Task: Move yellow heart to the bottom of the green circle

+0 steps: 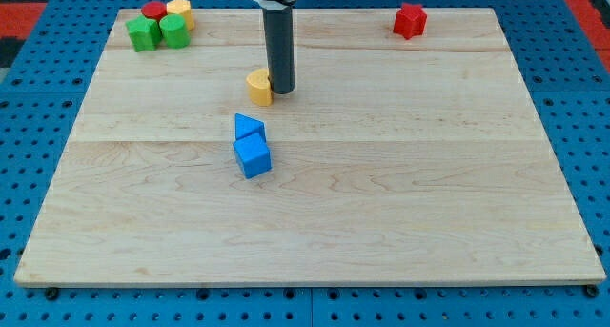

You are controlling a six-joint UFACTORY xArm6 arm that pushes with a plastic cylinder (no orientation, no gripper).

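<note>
The yellow heart (258, 86) lies on the wooden board, above the middle toward the view's left. My tip (281, 90) stands right against its right side, touching it. The green circle (174, 30) sits in a cluster at the view's top left, far up and left of the heart. In that cluster a green star-like block (144, 33) is to its left, a red round block (154, 10) behind it and a yellow block (179, 10) behind it to the right.
A blue triangle (249, 128) and a blue cube (253, 157) lie touching just below the heart. A red block (411, 20) sits at the view's top right. The board's top edge (334, 10) runs close behind the cluster.
</note>
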